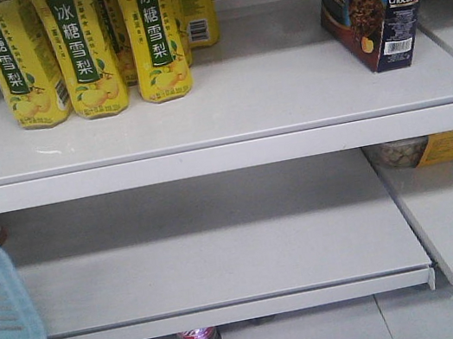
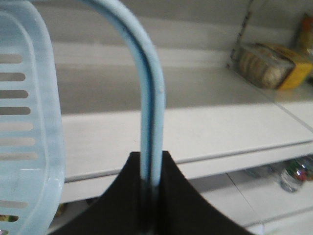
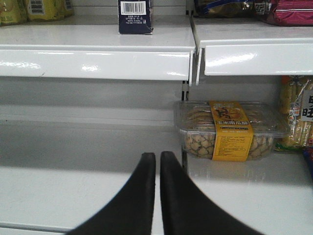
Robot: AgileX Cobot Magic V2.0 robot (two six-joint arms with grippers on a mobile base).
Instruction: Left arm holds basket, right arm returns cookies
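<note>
Left gripper [image 2: 150,196] is clamped on my basket's hoop handle [image 2: 149,98]; the basket [image 1: 0,306] hangs at 8 o'clock. Right gripper [image 3: 157,164] is pinched together, empty. Chocofello box [image 1: 375,7] stands on the top shelf [image 1: 219,127] at 1 o'clock; I'd judge it light, stiff cardboard, best gripped across its narrow sides

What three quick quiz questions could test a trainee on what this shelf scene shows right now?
1. True or false: the cookies stand on the upper shelf.
2. What does the left hand grip?
A. a yellow bottle
B. the basket handle
C. nothing
3. Fill in: the right hand is ____ and holds nothing.

Key: 1 false; 2 B; 3 shut.
</note>
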